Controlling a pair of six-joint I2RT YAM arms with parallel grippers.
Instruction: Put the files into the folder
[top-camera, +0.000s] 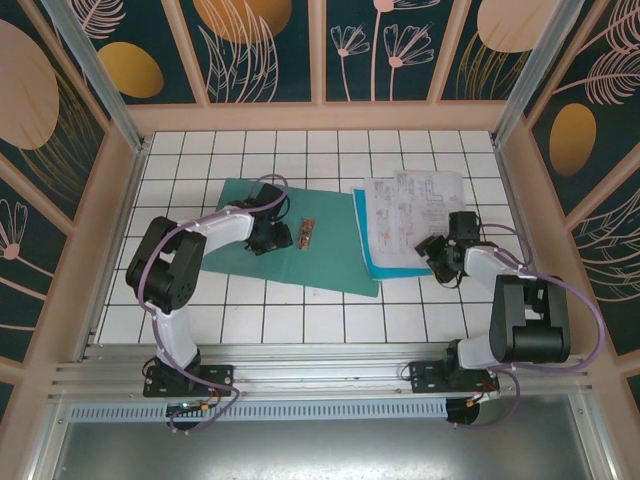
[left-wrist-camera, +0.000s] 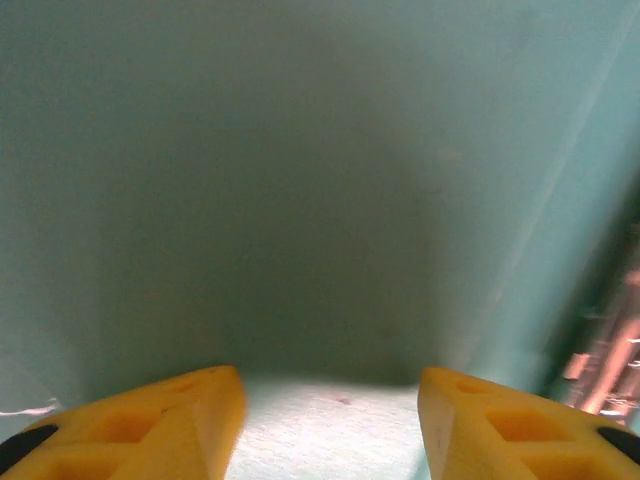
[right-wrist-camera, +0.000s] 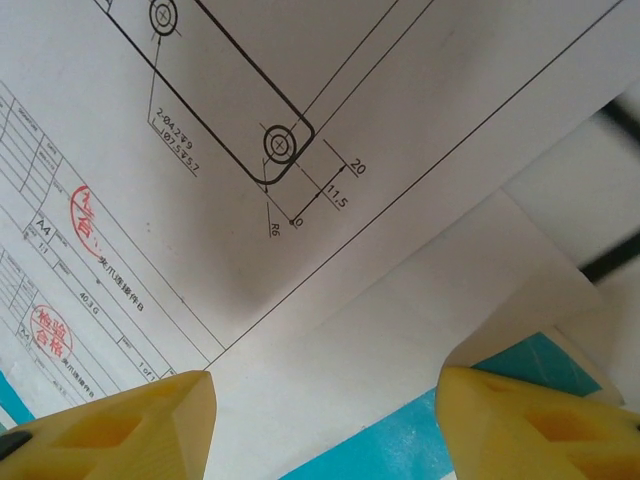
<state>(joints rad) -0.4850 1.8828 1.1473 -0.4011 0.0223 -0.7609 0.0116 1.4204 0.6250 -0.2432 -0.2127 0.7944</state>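
Paper sheets like the files (top-camera: 415, 203) should be light, limp and slippery against one another. A pinch at one corner would likely fan the stack or take only the top page, so the near edge overhanging the cyan sheet (top-camera: 371, 262) looks like the best place to take hold. They lie at the right of the surface (top-camera: 300, 320) on that cyan sheet, right beside the folder (top-camera: 330, 262), which lies flat at left-centre with a small brown object (top-camera: 307, 233) on it. The folder's card looks stiffer, though it probably flexes when lifted by one edge. The right hand (right-wrist-camera: 325, 385) hangs close over the files' printed corner, jaws wide and gripping nothing. The left hand (left-wrist-camera: 330, 385) is low over the folder, its jaws slightly narrower and empty, and whether its fingertips (left-wrist-camera: 150, 420) touch the card I cannot tell.
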